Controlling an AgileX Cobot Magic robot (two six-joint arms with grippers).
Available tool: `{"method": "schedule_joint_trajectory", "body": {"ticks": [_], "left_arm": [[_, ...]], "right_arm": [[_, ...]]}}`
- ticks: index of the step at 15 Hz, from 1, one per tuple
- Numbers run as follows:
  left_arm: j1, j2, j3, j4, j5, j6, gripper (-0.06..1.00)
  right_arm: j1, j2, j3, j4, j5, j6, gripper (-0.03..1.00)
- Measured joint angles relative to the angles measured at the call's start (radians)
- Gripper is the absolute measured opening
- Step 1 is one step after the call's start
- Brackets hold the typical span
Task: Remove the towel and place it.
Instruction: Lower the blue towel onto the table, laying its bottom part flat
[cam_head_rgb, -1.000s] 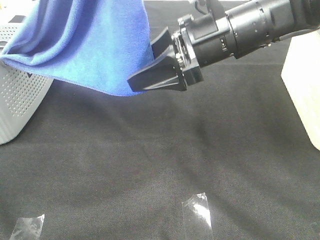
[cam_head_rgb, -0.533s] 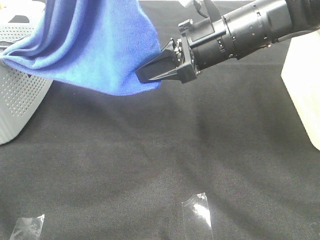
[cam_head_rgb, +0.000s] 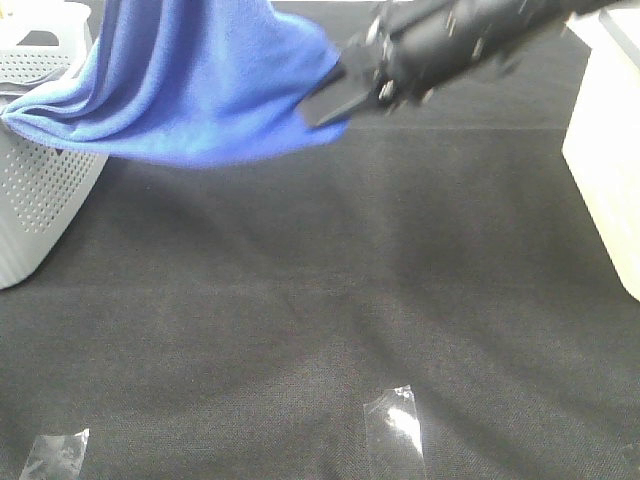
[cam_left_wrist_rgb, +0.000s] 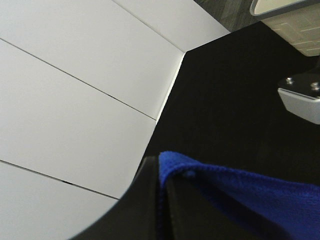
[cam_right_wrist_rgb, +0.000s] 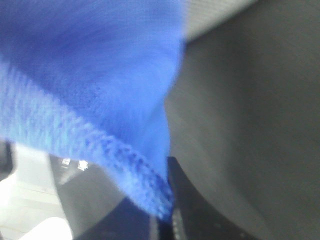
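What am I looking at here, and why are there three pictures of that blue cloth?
It is a robot with two arms, each ending in a two-fingered gripper. One picture comes from a camera mounted high; the other two come from small cameras on the wrists, so they look very close. The large royal-blue microfibre towel is held up above the black table cloth. The right gripper and the left gripper each pinch an edge of it. At the left stands a white perforated plastic basket; clear tape strips lie on the cloth.
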Motion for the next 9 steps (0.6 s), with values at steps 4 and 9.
{"method": "schedule_joint_trajectory", "body": {"ticks": [4,9], "left_arm": [[0.000,0.047,0.000,0.098,-0.019,-0.117,0.00],[0.105,0.118,0.000,0.172,-0.335,-0.269,0.00]], "right_arm": [[0.000,-0.022,-0.273,-0.518,0.139,0.497,0.00],[0.000,-0.022,-0.569,-0.858,0.119,0.619,0.00]]}}
